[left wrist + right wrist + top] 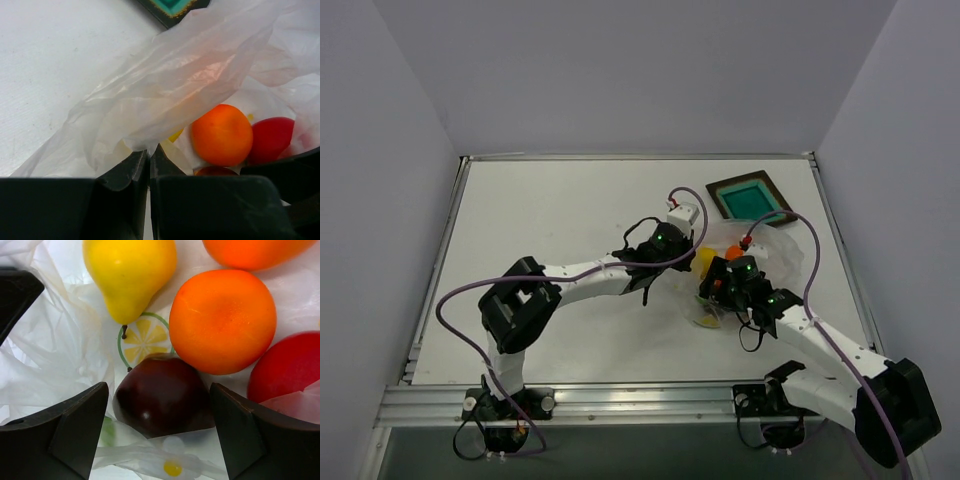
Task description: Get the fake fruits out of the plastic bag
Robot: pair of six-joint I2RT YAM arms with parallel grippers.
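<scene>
The left gripper (149,152), fingers closed, pinches a fold of the plastic bag (175,85). The right wrist view shows most clearly inside the bag: a yellow pear (127,275), a printed citrus slice (144,337), and the right gripper (160,407) open around a dark red fruit (160,390) beside an orange ball (222,322).

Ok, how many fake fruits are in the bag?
5, by the right wrist view: yellow pear top left, orange ball centre, second orange at top edge, dark red fruit between the right fingers, red fruit at right edge. Others may be hidden.
</scene>
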